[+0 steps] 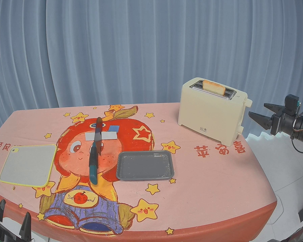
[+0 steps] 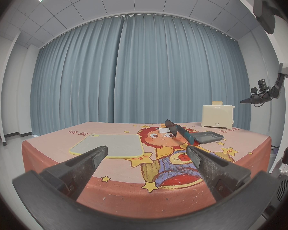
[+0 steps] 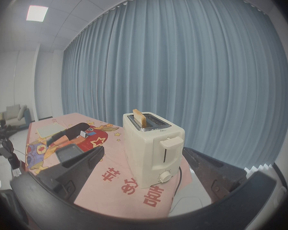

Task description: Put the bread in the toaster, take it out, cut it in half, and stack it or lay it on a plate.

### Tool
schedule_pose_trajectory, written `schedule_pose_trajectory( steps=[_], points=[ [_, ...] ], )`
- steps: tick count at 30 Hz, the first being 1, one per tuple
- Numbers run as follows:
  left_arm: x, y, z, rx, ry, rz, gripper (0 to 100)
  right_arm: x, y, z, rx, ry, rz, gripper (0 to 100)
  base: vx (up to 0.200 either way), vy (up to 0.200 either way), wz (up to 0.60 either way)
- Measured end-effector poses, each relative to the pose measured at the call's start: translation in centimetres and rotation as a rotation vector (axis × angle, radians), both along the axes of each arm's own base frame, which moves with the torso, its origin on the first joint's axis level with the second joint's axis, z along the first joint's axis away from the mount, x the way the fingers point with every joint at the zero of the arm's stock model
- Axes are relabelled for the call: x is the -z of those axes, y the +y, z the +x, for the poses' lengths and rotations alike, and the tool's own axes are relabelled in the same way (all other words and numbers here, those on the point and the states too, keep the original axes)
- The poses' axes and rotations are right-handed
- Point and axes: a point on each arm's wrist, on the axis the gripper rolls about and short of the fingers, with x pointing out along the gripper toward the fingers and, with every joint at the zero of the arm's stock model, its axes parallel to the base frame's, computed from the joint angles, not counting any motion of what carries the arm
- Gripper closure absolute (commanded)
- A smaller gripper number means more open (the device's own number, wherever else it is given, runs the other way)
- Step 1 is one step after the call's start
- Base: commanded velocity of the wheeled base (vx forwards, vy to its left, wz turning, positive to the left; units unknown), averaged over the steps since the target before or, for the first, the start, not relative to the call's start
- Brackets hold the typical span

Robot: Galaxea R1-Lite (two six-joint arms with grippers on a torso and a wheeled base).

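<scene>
Up in the toaster (image 1: 210, 113) the bread (image 1: 213, 87) stands proud of its slot; I judge toasting done. Lifting out, halving and plating remain: knife (image 1: 95, 152), cutting board (image 1: 28, 165) and grey tray (image 1: 144, 165) lie on the table (image 1: 208, 185). My right tool (image 1: 258, 109), beside the toaster, and left tool (image 1: 15, 208) both gape empty.

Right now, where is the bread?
In the head view the bread stands in a slot of the toaster, at the far right of the table; the open right gripper hovers beside it.
</scene>
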Motion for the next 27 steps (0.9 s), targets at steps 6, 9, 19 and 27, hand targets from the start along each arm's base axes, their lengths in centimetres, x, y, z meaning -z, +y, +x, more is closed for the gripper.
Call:
schedule_pose_trajectory(
  steps=[6,9,19,27],
  points=[
    [0.0,0.0,0.0,0.000,0.000,0.000,0,-0.4,0.0,-1.1,0.007,-0.009,0.022,0,0.000,0.000,0.00],
    [0.0,0.0,0.0,0.000,0.000,0.000,0,-0.4,-0.1,-1.3,0.011,-0.020,0.023,0,0.000,0.000,0.00],
    [0.0,0.0,0.0,0.000,0.000,0.000,0,0.8,-0.6,-1.9,0.028,-0.159,0.036,0,0.000,0.000,0.00],
    [0.0,0.0,0.0,0.000,0.000,0.000,0,3.2,-0.6,-1.5,0.034,-0.166,0.041,0,0.000,0.000,0.00]
  ],
)
